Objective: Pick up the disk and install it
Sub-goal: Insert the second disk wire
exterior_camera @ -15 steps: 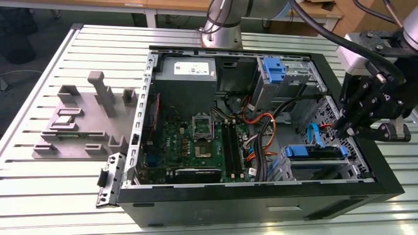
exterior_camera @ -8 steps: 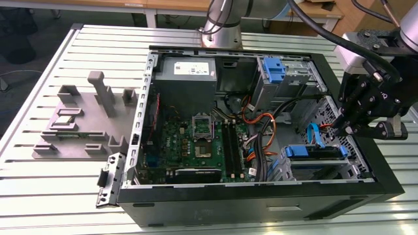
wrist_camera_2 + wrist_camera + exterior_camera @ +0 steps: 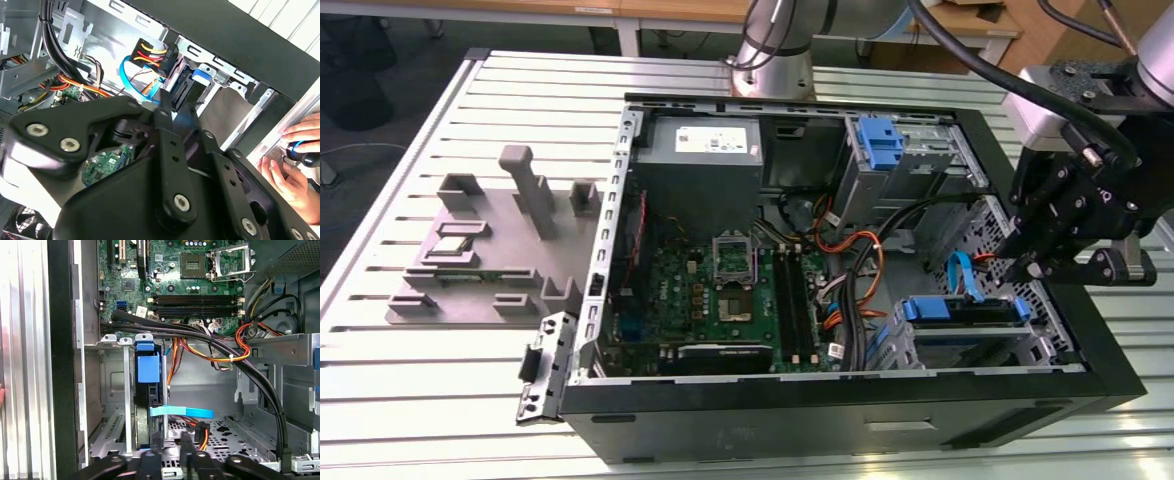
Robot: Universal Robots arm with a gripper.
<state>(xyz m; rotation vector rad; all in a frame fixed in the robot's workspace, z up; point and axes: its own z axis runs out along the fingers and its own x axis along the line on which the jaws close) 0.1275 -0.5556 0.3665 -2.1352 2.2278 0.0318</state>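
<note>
Disk [image 3: 963, 310] sits in the lower drive cage of the open PC case [image 3: 854, 425], at the case corner nearest the exterior view's right, blue carrier bracket facing up and edge-on in the bay. In the first wrist view the disk [image 3: 148, 390] stands on edge between the cage rails, blue tab at the top, so it looks slotted in rather than loose. Judging by that, the install is mostly or fully seated; can't confirm latch engagement.

Blue SATA cable [image 3: 181, 412] crosses just beside the drive's edge. The power plug [image 3: 152, 54] with its yellow/red/black leads hangs just above the bay, apart from the drive. Probably kept clear so the drive could slide in.

Gripper [image 3: 1041, 262] hangs over the case wall right above the cage, wrist pitched down toward the bay, arm coming in from the exterior view's right. Fingers [image 3: 165, 135] are close together, near parallel, pointing at the drive; nothing visible between them, not touching the disk as far as I can tell.

A person's hand [image 3: 295, 150] rests on the tabletop [image 3: 454, 400] outside the case wall, holding a dark object with a blue ring, close to the gripper's working zone. Pinch risk if the arm swings that way.
</note>
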